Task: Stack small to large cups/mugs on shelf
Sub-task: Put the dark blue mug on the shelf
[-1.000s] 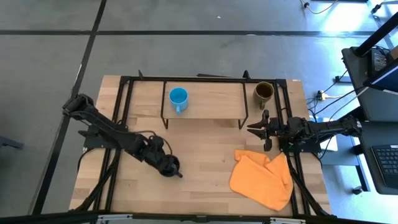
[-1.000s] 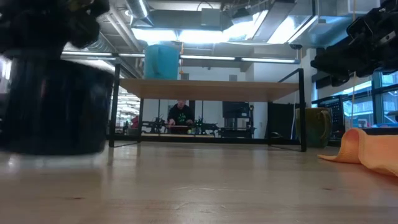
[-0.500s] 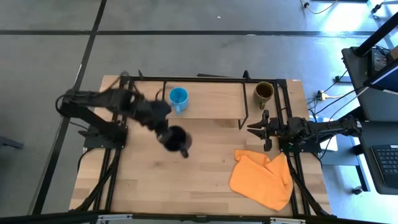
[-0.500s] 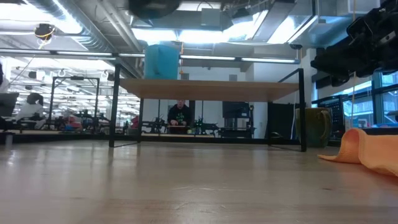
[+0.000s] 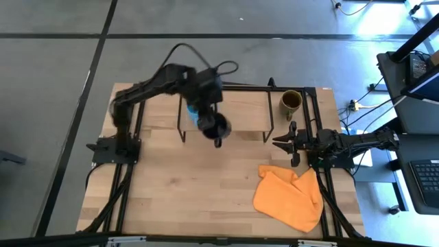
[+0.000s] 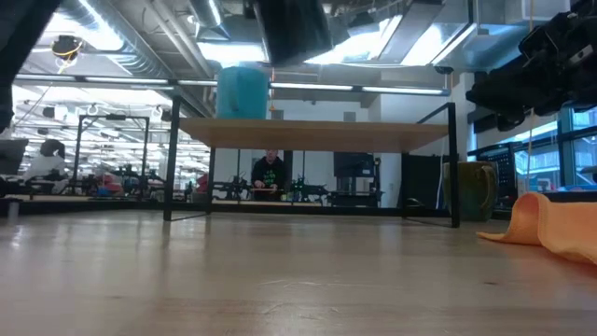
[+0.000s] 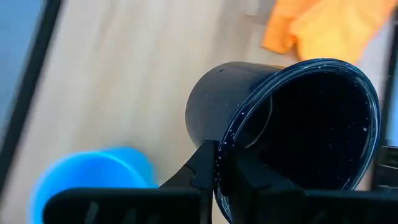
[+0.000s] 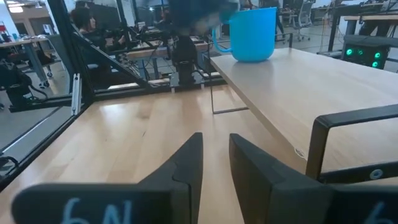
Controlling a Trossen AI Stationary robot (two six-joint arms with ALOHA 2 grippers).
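Note:
My left gripper (image 5: 206,116) is shut on the black mug (image 5: 217,126) and holds it in the air over the shelf (image 5: 236,110), close to the blue mug. The left wrist view shows the black mug (image 7: 292,124) with the blue mug (image 7: 93,180) below and beside it. The blue mug (image 6: 242,91) stands on its base on the shelf board (image 6: 317,133), with the black mug (image 6: 291,28) higher and slightly right of it. The olive-brown mug (image 5: 291,101) stands on the table beyond the shelf's right end. My right gripper (image 5: 285,142) waits open by the shelf's right legs. My left gripper pinches the black mug's rim (image 7: 219,163), with one finger (image 7: 202,171) outside the wall and the other (image 7: 249,177) inside the mouth. The mug is lifted clear of the shelf and table, with its handle (image 5: 218,142) toward the table's near side.
An orange cloth (image 5: 289,195) lies crumpled on the table's near right part. The shelf's black legs (image 6: 454,163) and frame stand around the board. The right arm (image 5: 343,144) stretches in from the right edge. Bare tabletop (image 5: 185,192) lies in front of the shelf.
My left arm has lifted the black mug off the near left part of the table. It has swung the mug up and toward the far edge and the right, to above the shelf beside the blue mug. The right arm has kept still.

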